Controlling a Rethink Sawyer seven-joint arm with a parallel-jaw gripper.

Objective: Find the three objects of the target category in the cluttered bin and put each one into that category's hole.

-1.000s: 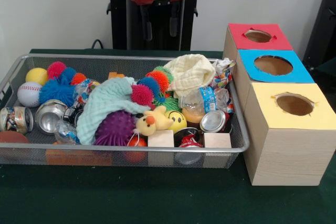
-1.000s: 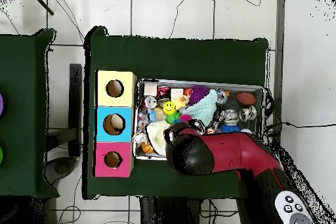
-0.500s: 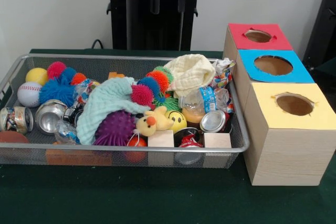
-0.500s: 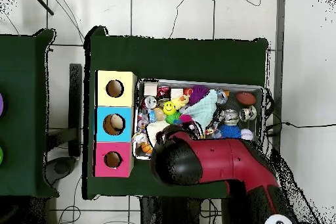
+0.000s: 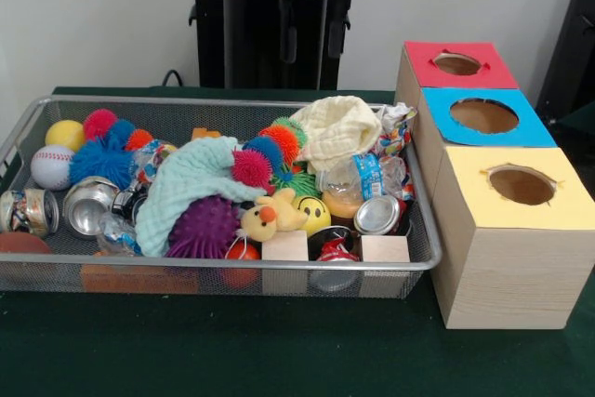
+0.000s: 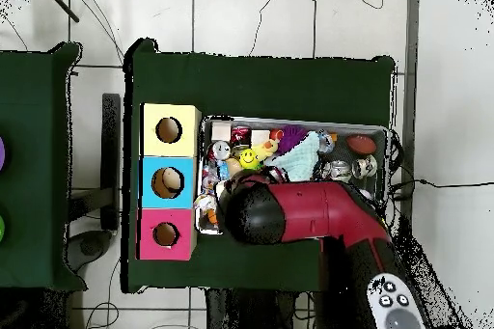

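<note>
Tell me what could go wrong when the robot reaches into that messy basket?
The pincer hangs high above the wire basket, holding nothing. Three risks, I think:
1. The toys are heaped together, so grabbing one could drag the green cloth along.
2. The spiky purple ball sits partly under that cloth and could slip.
3. The blue box's hole is narrow, so a wide toy may catch on its rim.

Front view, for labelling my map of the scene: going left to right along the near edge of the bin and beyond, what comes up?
Brown ball → purple spiky ball → duck toy → right wooden block → yellow box.
</note>
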